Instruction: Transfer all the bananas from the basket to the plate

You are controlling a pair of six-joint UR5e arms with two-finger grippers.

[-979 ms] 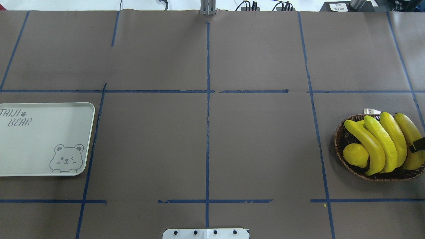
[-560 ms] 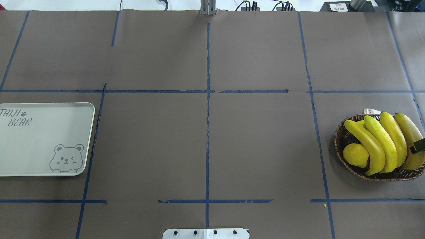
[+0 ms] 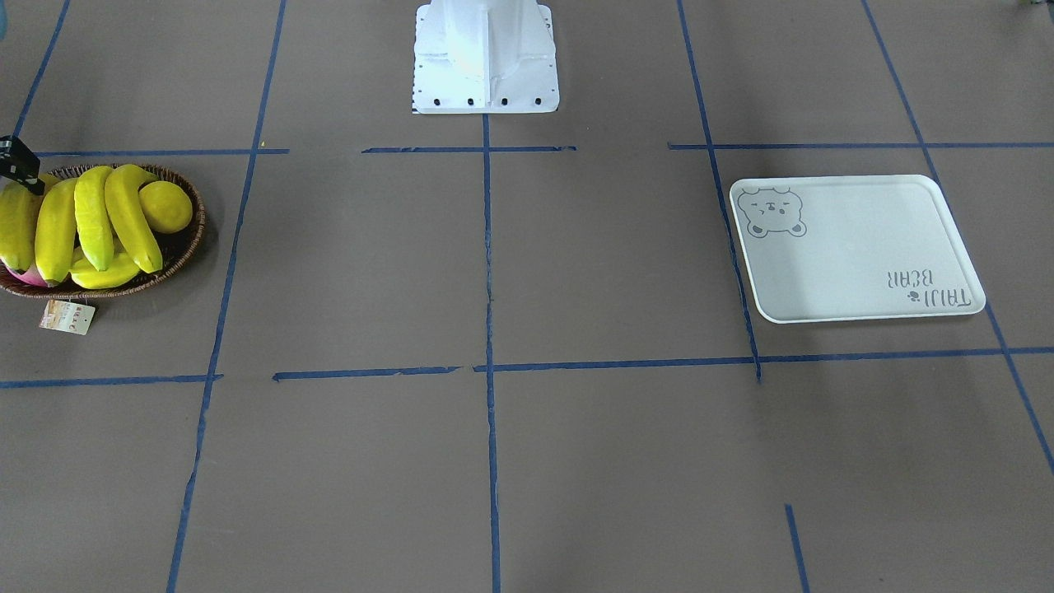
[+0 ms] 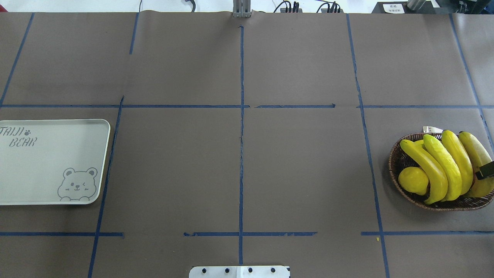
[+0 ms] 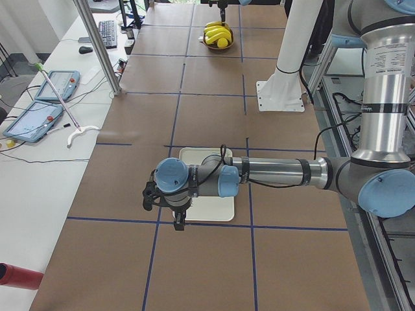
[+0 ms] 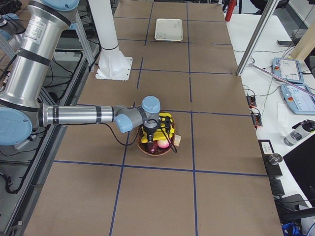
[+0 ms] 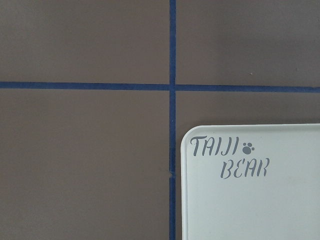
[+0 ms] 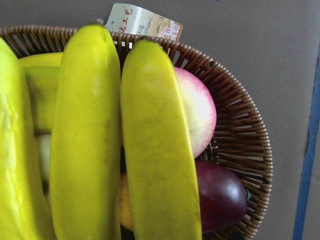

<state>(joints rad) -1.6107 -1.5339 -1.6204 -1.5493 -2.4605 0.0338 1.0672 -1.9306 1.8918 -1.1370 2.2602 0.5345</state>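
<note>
Several yellow bananas point(image 4: 447, 166) lie side by side in the brown wicker basket point(image 4: 393, 162) at the table's right edge. The right wrist view looks down close on several of these bananas point(image 8: 155, 150). Only a dark tip of my right gripper point(image 4: 487, 170) shows, by the outermost banana point(image 4: 476, 152); it is partly open and closing. The white bear-print plate point(image 4: 50, 162) lies bare at the far left. My left gripper point(image 5: 179, 220) hangs over the plate's near edge point(image 5: 194, 154); it is open.
A round lemon point(image 4: 413, 180) lies in the basket beside the bananas, with a pink-white peach point(image 8: 197, 110) and a dark eggplant point(image 8: 220, 195) under them. A paper tag point(image 3: 67, 317) hangs off the basket. The robot's white base point(image 3: 486, 58) stands at mid table.
The right gripper has closed slightly. Nothing else has moved.
</note>
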